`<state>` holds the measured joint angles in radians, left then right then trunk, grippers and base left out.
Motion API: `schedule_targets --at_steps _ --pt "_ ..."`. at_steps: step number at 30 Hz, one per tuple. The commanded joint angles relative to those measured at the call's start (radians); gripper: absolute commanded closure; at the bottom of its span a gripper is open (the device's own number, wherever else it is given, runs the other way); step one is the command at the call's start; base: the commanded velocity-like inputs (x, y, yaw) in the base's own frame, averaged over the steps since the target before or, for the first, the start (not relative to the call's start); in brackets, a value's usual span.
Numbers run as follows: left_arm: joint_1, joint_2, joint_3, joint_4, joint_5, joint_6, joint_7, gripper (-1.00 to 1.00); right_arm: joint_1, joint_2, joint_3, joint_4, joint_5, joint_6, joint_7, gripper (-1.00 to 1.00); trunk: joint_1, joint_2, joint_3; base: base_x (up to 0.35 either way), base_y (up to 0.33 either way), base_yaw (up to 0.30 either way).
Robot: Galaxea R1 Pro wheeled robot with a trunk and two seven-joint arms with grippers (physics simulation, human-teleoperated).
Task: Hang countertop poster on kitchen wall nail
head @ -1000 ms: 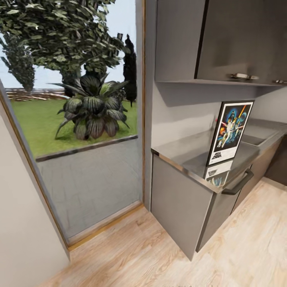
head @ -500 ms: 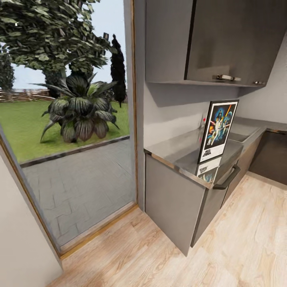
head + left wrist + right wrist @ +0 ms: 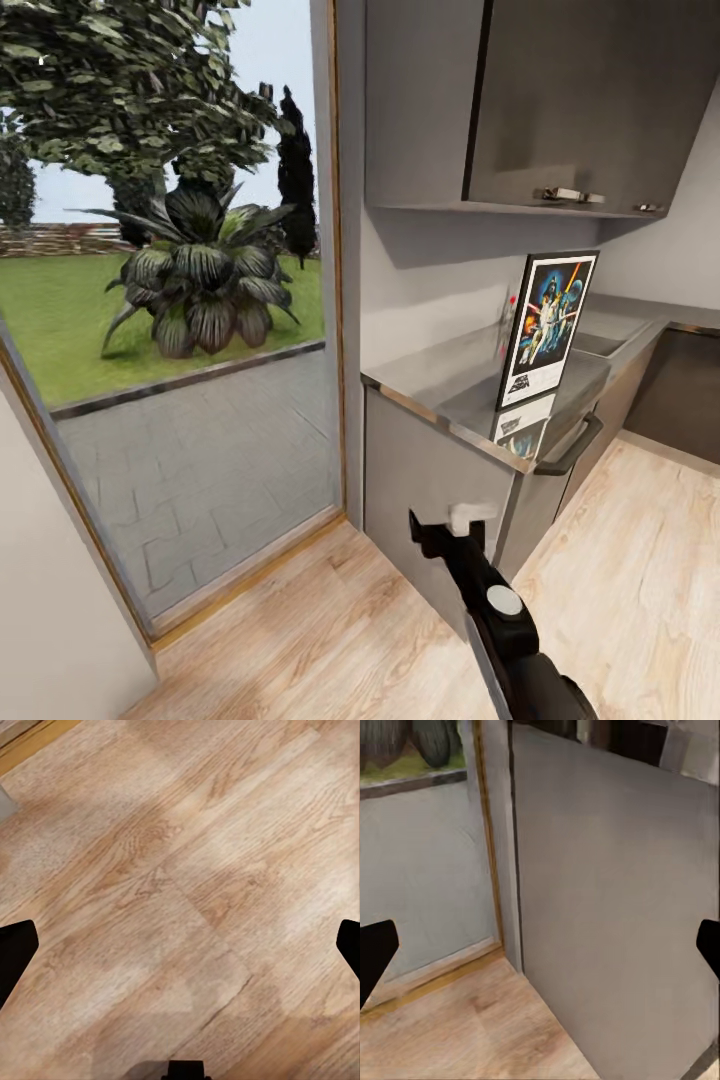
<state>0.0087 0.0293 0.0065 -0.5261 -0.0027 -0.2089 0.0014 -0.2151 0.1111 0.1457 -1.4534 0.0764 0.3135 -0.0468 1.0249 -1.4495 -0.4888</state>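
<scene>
Item: Star Wars poster (image 3: pixel 547 328), stood upright at front edge of kitchen counter (image 3: pixel 440 375), near sink.
Right claw (image 3: pixel 447 524): below counter edge, fingers apart, empty.
Left claw (image 3: pixel 180 945): apart, over wood floor.
Advised: raise right arm, grip frame side edge, avoid toppling.

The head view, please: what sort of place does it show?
Likely a home kitchen: a grey countertop with a sink, wall cabinets above, and a glass door onto a garden.
</scene>
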Motion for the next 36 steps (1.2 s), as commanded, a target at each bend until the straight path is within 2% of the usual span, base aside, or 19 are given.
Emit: schedule_targets --at_steps 1,3,4,5,6,7,8,9,11,12,18,26,30,33,36 --pt "0.0 0.0 0.001 -0.002 0.0 -0.001 0.0 -1.0 -0.006 0.003 0.006 0.015 0.006 0.029 -0.004 -1.0 0.0 -0.001 -0.001 0.0 0.0 0.0" --pt "0.0 0.0 0.0 0.0 0.0 -0.001 0.0 -1.0 -0.062 0.009 0.024 -0.002 0.003 0.076 -0.004 -1.0 0.0 -0.001 -0.001 0.0 0.0 0.0" --pt "0.0 0.0 -0.003 0.013 0.0 -0.001 0.0 -1.0 -0.139 0.012 0.042 -0.013 0.002 0.108 -0.012 -1.0 0.0 -0.001 -0.001 0.0 0.0 0.0" --pt "0.0 0.0 -0.004 0.017 0.0 -0.001 0.0 -1.0 -0.156 0.013 0.045 -0.014 0.002 0.113 -0.019 -1.0 0.0 -0.001 -0.001 0.0 0.0 0.0" --pt "0.0 0.0 -0.006 0.028 0.0 -0.001 0.0 -1.0 -0.198 0.014 0.05 -0.018 0.003 0.123 -0.065 -1.0 0.0 -0.001 -0.001 0.0 0.0 0.0" --pt "0.0 0.0 -0.006 0.031 0.0 -0.001 0.0 -1.0 -0.209 0.014 0.051 -0.018 0.003 0.124 -0.089 -1.0 0.0 -0.001 -0.001 0.0 0.0 0.0" --pt "0.0 0.0 -0.007 0.036 0.0 -0.002 0.0 -1.0 -0.248 0.014 0.054 -0.02 0.002 0.13 -0.218 -1.0 0.0 -0.001 -0.001 0.0 0.0 0.0" --pt "0.0 0.0 -0.008 0.037 0.0 -0.002 0.0 -1.0 -0.273 0.015 0.054 -0.02 0.002 0.132 -0.269 -1.0 0.0 -0.001 -0.001 0.0 0.0 0.0" --pt "0.0 0.0 -0.008 0.039 0.001 -0.003 0.0 -1.0 -0.319 0.014 0.055 -0.02 0.002 0.145 -0.317 -1.0 0.0 -0.001 -0.001 0.0 0.0 0.0" --pt "0.0 0.0 -0.008 0.039 0.001 -0.003 0.0 -1.0 -0.359 0.014 0.055 -0.021 0.002 0.185 -0.335 -1.0 0.0 -0.001 -0.001 0.0 0.0 0.0" --pt "0.0 0.0 -0.008 0.04 0.001 -0.003 0.0 -1.0 -0.466 0.01 0.051 -0.021 0.009 0.288 -0.38 -1.0 0.0 -0.001 -0.001 0.0 0.0 0.0" --pt "0.0 0.0 -0.008 0.04 0.001 -0.003 0.0 -1.0 -0.489 0.003 0.04 -0.018 0.01 0.303 -0.46 -1.0 0.0 -0.001 -0.001 0.0 0.0 0.0" --pt "0.0 0.0 -0.006 0.039 0.001 -0.003 0.0 -1.0 -0.485 0.0 0.002 -0.01 0.009 0.296 -0.476 -1.0 0.0 -0.001 -0.001 0.032 0.0 0.0" --pt "0.0 0.0 -0.005 0.039 0.002 -0.003 0.0 -1.0 -0.48 0.0 -0.011 0.023 0.008 0.218 -0.483 -1.0 0.0 -0.001 -0.001 0.083 0.0 0.0" --pt "0.0 0.0 -0.005 0.039 0.002 -0.005 0.0 -1.0 -0.479 -0.001 -0.013 0.086 0.007 0.161 -0.529 -1.0 0.0 -0.001 -0.001 0.026 0.0 0.0"
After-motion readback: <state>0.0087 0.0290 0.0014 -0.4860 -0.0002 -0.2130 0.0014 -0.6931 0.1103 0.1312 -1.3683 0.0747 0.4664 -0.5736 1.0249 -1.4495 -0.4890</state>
